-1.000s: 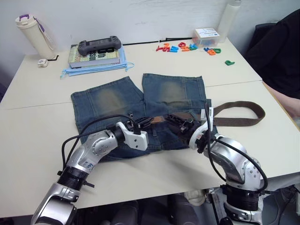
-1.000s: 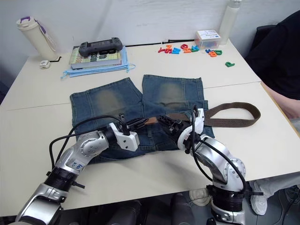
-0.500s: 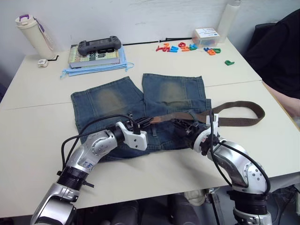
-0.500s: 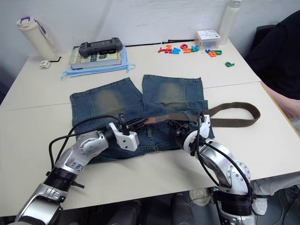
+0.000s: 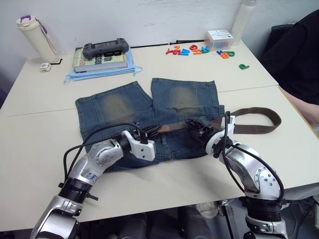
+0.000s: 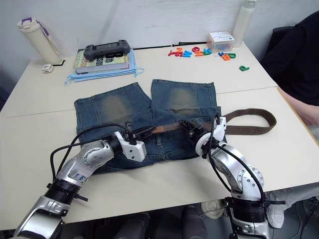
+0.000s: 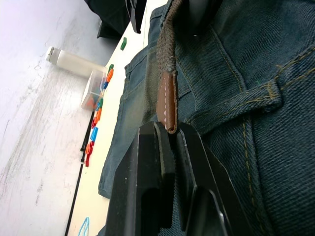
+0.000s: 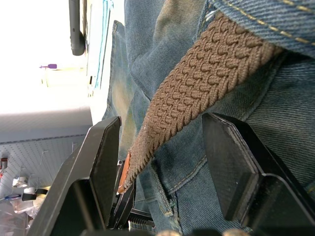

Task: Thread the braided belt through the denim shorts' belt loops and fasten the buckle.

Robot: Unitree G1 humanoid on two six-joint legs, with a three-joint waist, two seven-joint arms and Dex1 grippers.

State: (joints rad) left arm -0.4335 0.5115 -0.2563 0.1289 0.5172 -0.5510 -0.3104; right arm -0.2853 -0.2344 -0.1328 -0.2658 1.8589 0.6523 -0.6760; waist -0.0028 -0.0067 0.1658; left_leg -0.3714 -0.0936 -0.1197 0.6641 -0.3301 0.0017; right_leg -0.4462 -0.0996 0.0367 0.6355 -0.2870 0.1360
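While the wide blue denim shorts lie flat on the pale table, waistband toward the robot, the long dark brown braided belt is laid along that waistband. Its free length loops off to the right onto the table, and its tan leather end reaches toward the middle of the shorts.

The left gripper is pressed together on the tan leather end, which is seen pinched between the two black fingers in the left wrist view. The right gripper is spread, its fingers standing on either side of the braided strap without gripping it. A short narrow blue denim belt loop is seen just beside the leather tip. The buckle cannot be made out.

Handling notes, given as judgement:
- The braid is expected to be light, limp and slightly stretchy; it will buckle if pushed, so it should be pulled.
- The leather end is stiffer and is the preferred hold for leading through a loop.
- The denim is soft and may be dragged along; a hold on the waistband near the loop is advised.
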